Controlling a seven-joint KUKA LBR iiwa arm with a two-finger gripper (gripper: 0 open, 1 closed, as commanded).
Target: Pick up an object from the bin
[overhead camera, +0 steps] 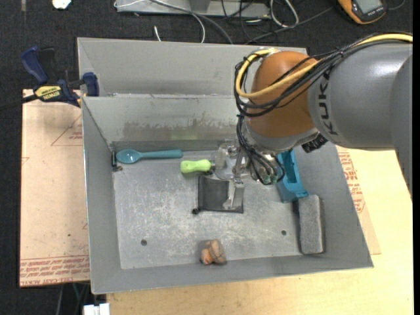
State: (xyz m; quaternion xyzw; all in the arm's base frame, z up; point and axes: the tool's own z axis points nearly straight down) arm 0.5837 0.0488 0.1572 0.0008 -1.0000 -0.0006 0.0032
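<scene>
Six loose things lie in the bin (151,222), and I take the dark flat square (215,194) near its middle as my mark. Nearest the camera, well in front of the square by the near wall, sits a brownish lump (212,252). Also in front of the square, but off to the view's right, a grey block (310,224) lies lengthwise along the side wall.

My gripper (233,179) hangs low over the square's far right-hand edge, touching it or just above it. I cannot tell whether it is apart or together, since my own arm (354,90) covers much of it. Just behind the square, near its far left corner, lies a green stub (196,167). To the right of the square, past my gripper, a blue piece (289,176) is partly hidden under my arm. Farthest off, behind the square and to the view's left, a teal spoon (147,155) lies along the back wall.

The square is what lies under me, so I judge it the one to take. It looks thin and flat on the metal floor, and a pinch from straight above would likely slip off. I would do better to straddle one edge, press low, close gently, keep clear of the green stub, then lift straight up.
</scene>
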